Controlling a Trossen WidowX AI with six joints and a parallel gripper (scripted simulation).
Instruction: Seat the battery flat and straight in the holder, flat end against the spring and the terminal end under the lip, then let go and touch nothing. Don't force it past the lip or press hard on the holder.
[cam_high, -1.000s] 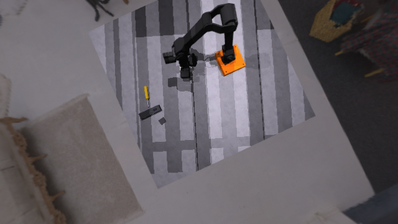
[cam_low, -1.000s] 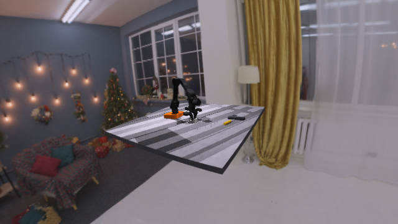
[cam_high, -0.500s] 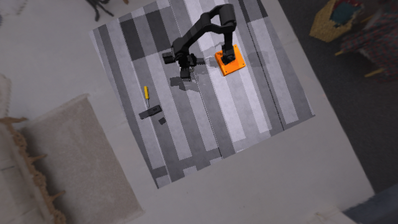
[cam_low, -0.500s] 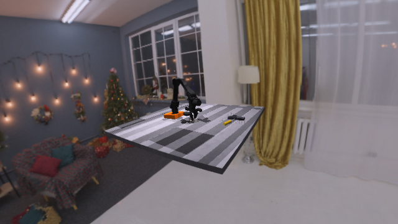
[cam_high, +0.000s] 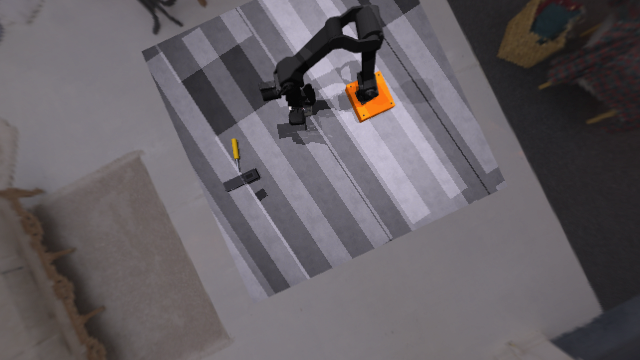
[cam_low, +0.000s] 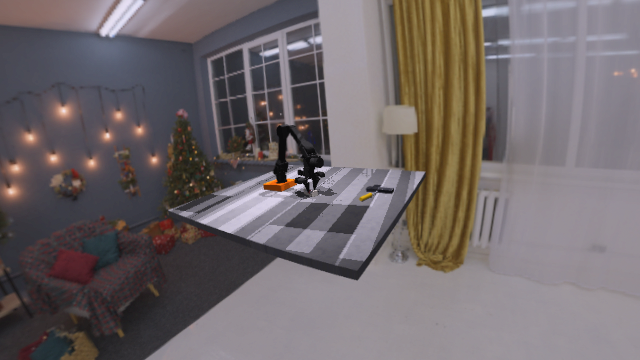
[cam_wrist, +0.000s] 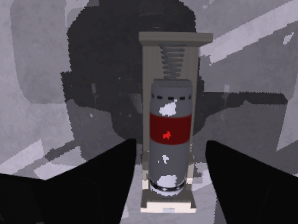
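The holder (cam_wrist: 196, 38) is a pale, narrow tray with a coil spring (cam_wrist: 172, 62) at its far end and a low end wall with the lip (cam_wrist: 168, 206) at its near end. The grey battery (cam_wrist: 170, 155) with a red band lies lengthwise between the side walls, looking straight. Its far, flat end meets the spring. Its near end is close to the lip; whether it is under the lip, and fully down, I cannot tell. My gripper (cam_wrist: 170, 147) (cam_low: 311, 191) is open, with one finger on each side of the battery and a visible gap to both. The top and exterior views show the holder only as small pale bits under the gripper.
A yellow-handled tool (cam_high: 235, 149) (cam_low: 366, 197) lies left of the arm, its shaft pointing at a dark bar-shaped object (cam_high: 234, 183). A small dark block (cam_high: 261, 194) lies beside that. The orange base (cam_high: 379, 107) (cam_low: 278, 186) of the arm stands to the right.
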